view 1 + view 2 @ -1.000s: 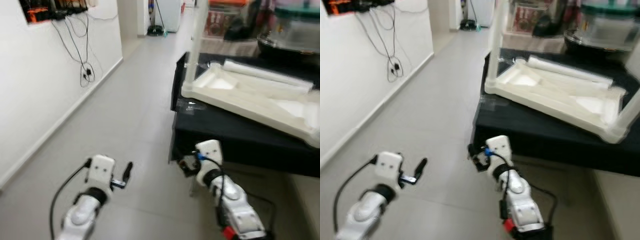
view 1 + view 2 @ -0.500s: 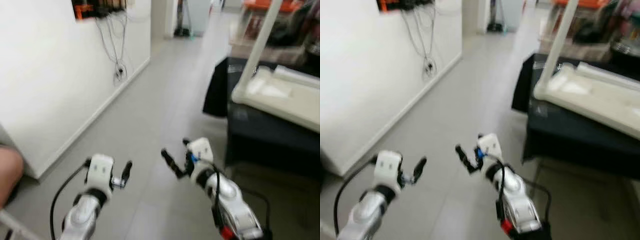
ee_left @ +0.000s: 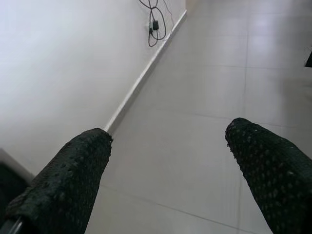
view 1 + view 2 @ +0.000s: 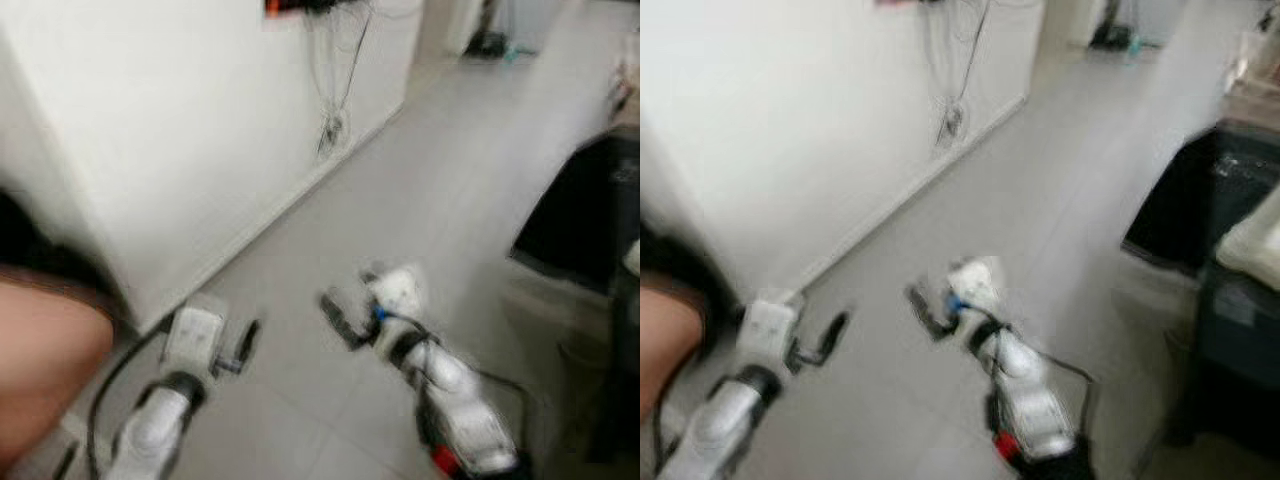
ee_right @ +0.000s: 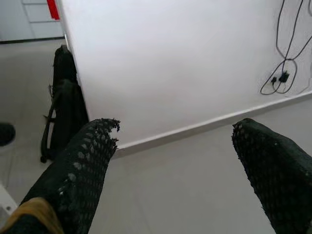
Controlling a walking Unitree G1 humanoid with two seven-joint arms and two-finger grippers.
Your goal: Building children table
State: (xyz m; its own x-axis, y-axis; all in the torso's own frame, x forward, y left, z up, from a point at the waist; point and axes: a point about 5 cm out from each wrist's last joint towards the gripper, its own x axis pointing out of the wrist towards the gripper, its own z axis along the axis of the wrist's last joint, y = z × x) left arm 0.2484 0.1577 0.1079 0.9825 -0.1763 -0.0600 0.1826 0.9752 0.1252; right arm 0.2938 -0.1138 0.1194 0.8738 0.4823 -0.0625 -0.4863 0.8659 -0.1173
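Both head views are blurred. My left gripper (image 4: 243, 343) hangs low over the grey floor, open and empty; in its wrist view (image 3: 168, 136) the two black fingers (image 3: 73, 170) stand wide apart above bare tiles. My right gripper (image 4: 338, 318) is also open with nothing in it, and its wrist view (image 5: 175, 131) looks past spread fingers (image 5: 83, 165) at a white wall. A corner of the white upturned children's table (image 4: 1258, 238) lies on a black-covered table (image 4: 1230, 330) at the far right, well away from both grippers.
A white wall (image 4: 180, 130) with dangling cables (image 4: 330, 125) runs along the left, and a corridor leads away ahead. Part of a person's limb (image 4: 40, 360) shows at the left edge. A black bag (image 5: 66, 97) leans at the wall's corner.
The camera has swung to the left: the wall now takes up much of the picture and the black table has slid to the right edge. A person's limb shows larger at the left. Both grippers stay open.
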